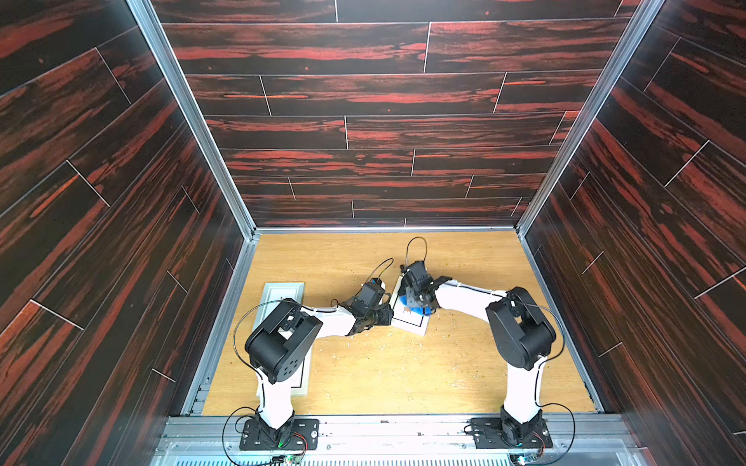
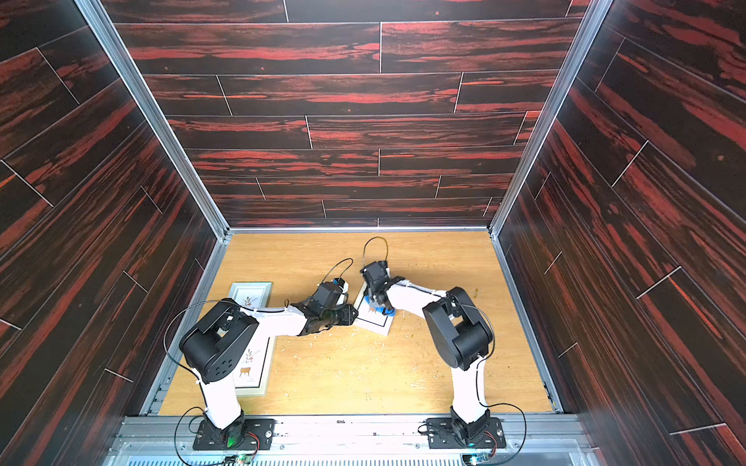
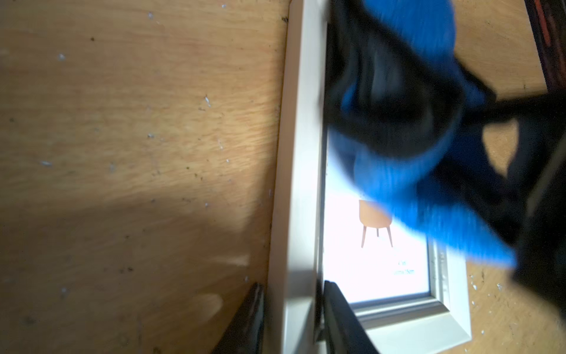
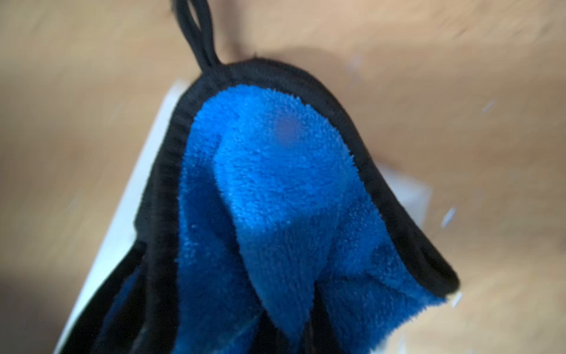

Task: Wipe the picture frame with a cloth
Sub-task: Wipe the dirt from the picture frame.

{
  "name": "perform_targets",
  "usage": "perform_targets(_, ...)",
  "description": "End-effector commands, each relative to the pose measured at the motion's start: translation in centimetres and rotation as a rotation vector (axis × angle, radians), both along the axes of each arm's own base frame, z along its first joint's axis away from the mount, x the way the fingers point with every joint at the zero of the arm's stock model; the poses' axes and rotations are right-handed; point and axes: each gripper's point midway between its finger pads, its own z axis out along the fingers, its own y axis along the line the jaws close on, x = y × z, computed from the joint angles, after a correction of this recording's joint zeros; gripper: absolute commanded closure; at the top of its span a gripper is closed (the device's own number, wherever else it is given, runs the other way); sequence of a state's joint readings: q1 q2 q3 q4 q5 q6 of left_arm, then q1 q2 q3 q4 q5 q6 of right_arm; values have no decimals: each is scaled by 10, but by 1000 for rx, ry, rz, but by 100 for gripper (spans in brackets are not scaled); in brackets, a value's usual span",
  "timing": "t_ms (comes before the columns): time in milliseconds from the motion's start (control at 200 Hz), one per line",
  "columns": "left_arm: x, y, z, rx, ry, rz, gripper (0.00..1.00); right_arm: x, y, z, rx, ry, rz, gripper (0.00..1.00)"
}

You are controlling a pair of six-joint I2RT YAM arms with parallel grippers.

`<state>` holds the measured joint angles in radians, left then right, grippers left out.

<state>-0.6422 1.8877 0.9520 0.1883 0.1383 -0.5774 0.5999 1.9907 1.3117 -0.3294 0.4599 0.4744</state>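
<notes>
A white picture frame [image 1: 411,323] [image 2: 377,322] with a chair print lies tilted mid-table in both top views. My left gripper [image 1: 390,315] [image 3: 292,318] is part open around its near-left border [image 3: 301,153], one finger [image 3: 340,318] on the glass side and the other outside. The bright blue cloth [image 1: 420,310] [image 3: 398,171] [image 4: 275,184] with black edging rests bunched on the frame's glass. My right gripper [image 1: 420,300] [image 4: 280,337] is shut on it from above, fingertips buried in the folds. The cloth's black loop [image 4: 196,30] sticks out past the frame.
Two more frames lie along the left side: a grey one [image 1: 282,292] [image 2: 250,296] further back and a larger one [image 1: 300,379] [image 2: 252,371] partly under my left arm. The wooden table [image 1: 383,375] carries small crumbs. Dark walls enclose three sides.
</notes>
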Motion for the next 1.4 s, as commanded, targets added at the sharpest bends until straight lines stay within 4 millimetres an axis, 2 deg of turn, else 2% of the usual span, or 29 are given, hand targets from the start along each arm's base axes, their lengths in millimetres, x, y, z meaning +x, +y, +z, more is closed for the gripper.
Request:
perform_targets(0,-43,40,-57,173,205,23,64,4,-7,-2,-41,16,2,100)
perform_targets(75,-43,42,-57,178,201,26,64,-14,5,-6,-29,35,41,100)
perform_targets(220,-42,41,-58,177,204,26,64,-64,22,-19,-5,85,95,100)
perform_targets(296,-43,40,-58,178,204,22,64,-75,23,-24,0,100,101,100)
perform_targets(346,-43,41,-58,178,205,24,64,-70,16,-23,-25,85,83,100)
perform_targets(491,-44,41,-57,174,205,22,64,-32,-16,-13,-71,41,1,100)
perform_targets(561,-43,41,-55,173,200,24,64,-22,-19,-9,-85,29,-6,100)
perform_targets(641,-43,42,-55,176,196,24,64,-26,-6,-8,-56,39,25,100)
perform_targets(767,-42,40,-56,174,199,23,64,-49,31,-17,2,74,103,100)
perform_targets(837,-43,39,-57,173,205,20,64,-53,36,-23,-1,86,108,100)
perform_targets(882,-43,39,-57,172,206,19,64,-49,27,-25,-29,76,84,100)
perform_targets(1037,-44,40,-55,169,203,18,63,-22,-23,-18,-79,45,-19,100)
perform_targets(1087,-44,40,-55,169,201,19,64,-16,-29,-17,-71,41,-26,100)
perform_targets(1172,-43,40,-54,167,199,22,64,-10,-17,-13,-46,37,1,100)
perform_targets(1328,-42,39,-54,168,200,22,64,-7,31,-14,0,36,74,100)
perform_targets(1398,-43,40,-54,170,201,21,63,-2,34,-14,-24,33,62,100)
